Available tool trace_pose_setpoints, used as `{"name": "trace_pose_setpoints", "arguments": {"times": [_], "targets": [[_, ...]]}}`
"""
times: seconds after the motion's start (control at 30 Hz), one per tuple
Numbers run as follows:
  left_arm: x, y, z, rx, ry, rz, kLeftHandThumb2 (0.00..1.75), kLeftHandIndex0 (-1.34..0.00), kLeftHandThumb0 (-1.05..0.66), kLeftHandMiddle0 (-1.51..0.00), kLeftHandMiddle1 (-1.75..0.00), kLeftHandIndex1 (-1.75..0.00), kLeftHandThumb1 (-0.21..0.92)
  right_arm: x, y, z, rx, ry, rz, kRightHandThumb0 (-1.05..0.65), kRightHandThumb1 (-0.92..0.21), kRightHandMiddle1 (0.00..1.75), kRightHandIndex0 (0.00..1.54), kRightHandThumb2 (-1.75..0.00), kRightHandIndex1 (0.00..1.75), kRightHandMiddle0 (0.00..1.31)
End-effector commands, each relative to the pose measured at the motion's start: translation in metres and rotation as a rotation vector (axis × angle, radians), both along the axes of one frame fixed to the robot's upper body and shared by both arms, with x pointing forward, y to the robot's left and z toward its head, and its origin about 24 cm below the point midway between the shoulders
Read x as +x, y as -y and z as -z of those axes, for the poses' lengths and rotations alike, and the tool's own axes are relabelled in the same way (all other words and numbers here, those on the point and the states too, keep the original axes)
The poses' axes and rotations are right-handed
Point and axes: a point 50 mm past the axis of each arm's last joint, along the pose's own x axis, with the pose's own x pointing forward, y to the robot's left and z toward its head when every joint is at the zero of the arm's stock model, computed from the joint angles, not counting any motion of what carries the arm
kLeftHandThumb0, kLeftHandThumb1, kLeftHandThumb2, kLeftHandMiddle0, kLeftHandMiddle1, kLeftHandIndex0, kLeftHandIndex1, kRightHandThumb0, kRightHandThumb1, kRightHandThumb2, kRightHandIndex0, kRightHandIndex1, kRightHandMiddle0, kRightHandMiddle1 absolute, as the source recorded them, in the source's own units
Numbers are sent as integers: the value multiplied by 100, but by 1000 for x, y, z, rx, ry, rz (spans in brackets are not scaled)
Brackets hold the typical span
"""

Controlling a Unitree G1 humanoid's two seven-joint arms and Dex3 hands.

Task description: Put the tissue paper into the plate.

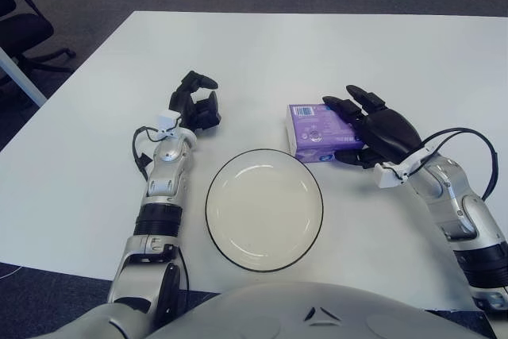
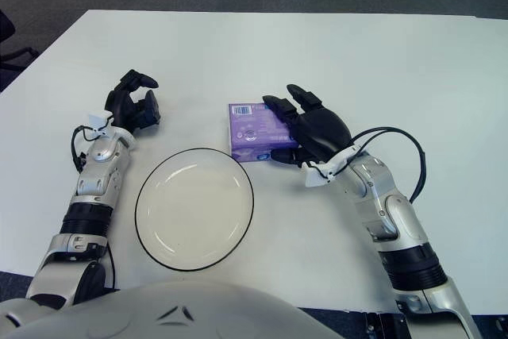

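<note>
A purple tissue pack lies flat on the white table, just beyond the right rim of an empty white plate with a dark edge. My right hand lies over the pack's right half, with fingers stretched across its top and the thumb pressed against its near side. The pack still rests on the table. My left hand rests on the table left of the plate, fingers curled and holding nothing.
The white table stretches far behind the pack, with its left edge near an office chair on dark carpet. My right arm's cable loops above the forearm.
</note>
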Motion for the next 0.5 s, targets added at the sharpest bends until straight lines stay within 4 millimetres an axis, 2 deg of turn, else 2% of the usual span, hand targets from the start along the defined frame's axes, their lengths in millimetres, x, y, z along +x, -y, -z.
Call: {"name": "trace_pose_setpoints", "arguments": {"times": [0.0,0.37,0.47], "targets": [[-33,18,63,-75,-224,-6,122,-56,-46,-129,-175,-175,39,4,2,3,9,-42,12,-103,-92,27,0,-73,0,0],[-32,17,63,-80,-221,-3,123,-56,-46,-129,-175,-175,39,10,7,9,9,-85,32,-99,-92,39,0,-67,0,0],[-32,17,63,-78,-223,-5,122,-55,-46,-130,-175,-175,39,11,7,9,-14,-82,32,-96,-92,54,4,-63,2,0]]}}
